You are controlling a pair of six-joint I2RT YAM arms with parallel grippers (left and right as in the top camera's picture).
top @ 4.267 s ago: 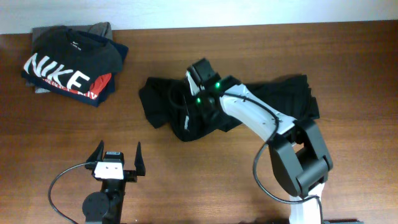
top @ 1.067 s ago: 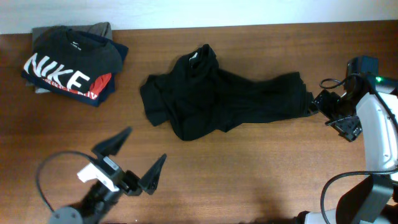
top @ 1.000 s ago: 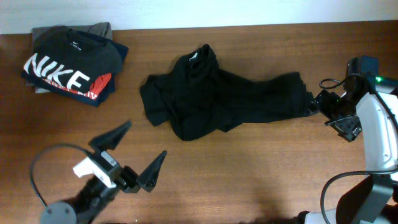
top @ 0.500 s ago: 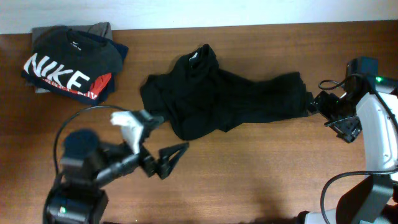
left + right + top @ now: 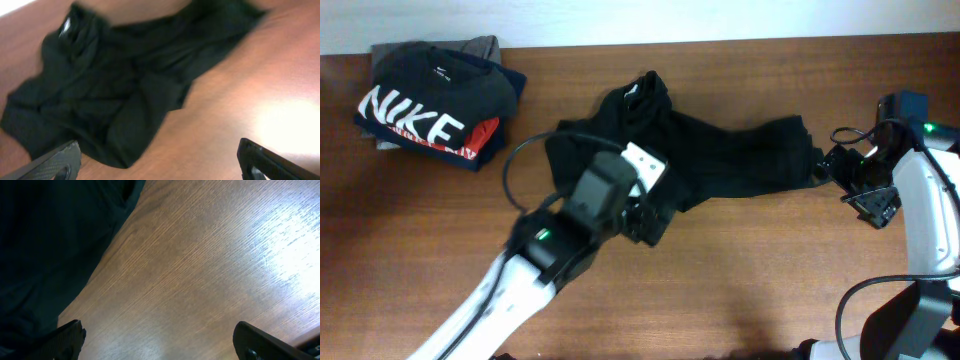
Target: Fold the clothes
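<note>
Fabric this soft looks light and limp, so I'd pinch a hem or shoulder edge. The black top lies crumpled mid-tabletop; the left tool gapes over its near edge, and the right tool gapes beside its right end, seemingly not touching

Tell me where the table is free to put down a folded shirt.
The wood is bare in front of the black top, between left arm and right gripper, and front left, before the Nike stack. The middle is crowded.
</note>
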